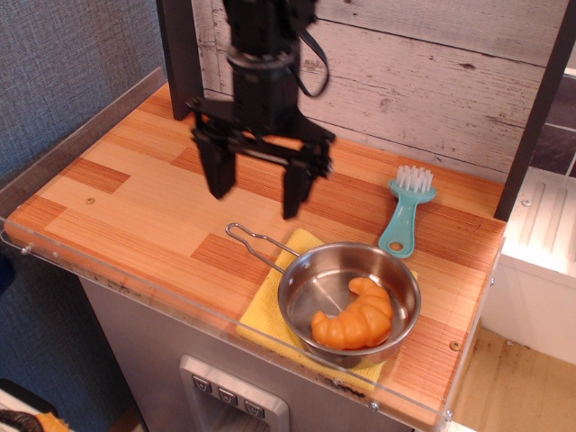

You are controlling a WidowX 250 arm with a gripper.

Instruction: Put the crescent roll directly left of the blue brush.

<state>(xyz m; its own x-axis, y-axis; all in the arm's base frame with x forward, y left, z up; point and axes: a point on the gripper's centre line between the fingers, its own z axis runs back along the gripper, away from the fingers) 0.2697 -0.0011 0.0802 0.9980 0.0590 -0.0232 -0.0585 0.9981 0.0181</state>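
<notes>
Two fingers: gripper (pixel 256 191) is hanging wide open, gripping nothing.
Crescent roll: (pixel 355 319) is lying in the steel pan (pixel 309 277), below-right of the gripper and nearer the camera, long axis running diagonally.
Blue brush: (pixel 404 212) is resting right of the gripper, bristles pointing away.
Yellow cloth: (pixel 262 315) is sitting under the pan.

Steel pan (pixel 310 281) on yellow cloth (pixel 262 317), wooden table (pixel 135 193) beneath.
</notes>
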